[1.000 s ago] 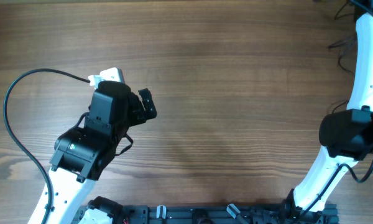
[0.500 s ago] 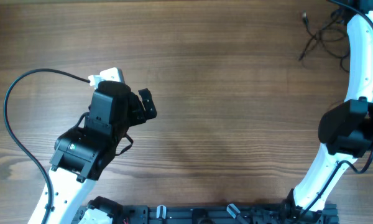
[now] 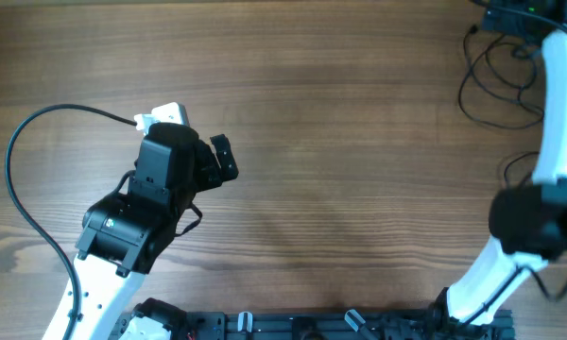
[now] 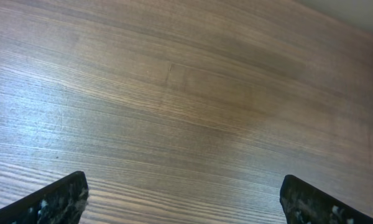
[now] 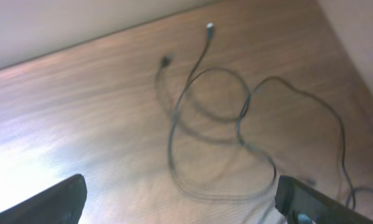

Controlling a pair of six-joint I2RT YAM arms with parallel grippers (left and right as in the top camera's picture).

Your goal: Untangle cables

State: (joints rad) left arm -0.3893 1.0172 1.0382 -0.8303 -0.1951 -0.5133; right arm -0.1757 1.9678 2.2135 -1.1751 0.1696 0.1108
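The cables point(image 3: 492, 87) are thin black cords lying in loose overlapping loops at the table's far right corner. In the right wrist view the cables point(image 5: 219, 118) spread over the wood, with two small plugs point(image 5: 209, 26) at their far ends. High above the cords hovers my right gripper point(image 5: 183, 208), open and with nothing between its fingers point(image 5: 62, 200). My left gripper point(image 3: 225, 159) hangs over bare wood at the left, far from the cords. Its own view shows the left gripper point(image 4: 183, 202) open and empty.
A thick black cable point(image 3: 17, 189) of the left arm arcs over the table's left side. The right arm point(image 3: 558, 104) reaches along the right edge to the far corner. The table's far edge point(image 5: 112, 37) and right edge run close to the cords. The arm mounts point(image 3: 312, 326) line the front edge.
My right gripper has opened and swung down and back from the far edge. The cords, bunched near it a second ago, now lie spread in loops on the table. The left arm has not moved.
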